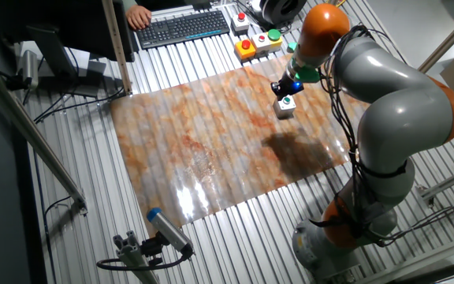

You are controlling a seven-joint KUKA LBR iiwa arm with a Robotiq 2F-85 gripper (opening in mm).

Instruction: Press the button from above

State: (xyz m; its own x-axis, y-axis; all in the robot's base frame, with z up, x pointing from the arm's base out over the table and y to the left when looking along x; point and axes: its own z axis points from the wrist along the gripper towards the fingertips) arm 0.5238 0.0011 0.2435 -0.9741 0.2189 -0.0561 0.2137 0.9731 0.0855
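Note:
The button (287,102) is a small round green cap on a small white cube housing, standing on the marbled orange-brown mat (211,142) near its far right edge. My gripper (285,88) hangs well above and slightly behind it, pointing down, at the end of the grey and orange arm. The fingertips are dark and small, and no gap or contact between them can be made out. The tip does not touch the button.
Behind the mat stand an orange box with a red button (246,48) and a yellow box with a larger green button (271,39). A keyboard (181,28) with a person's hand lies at the back. A blue-tipped tool (164,229) sits at the front.

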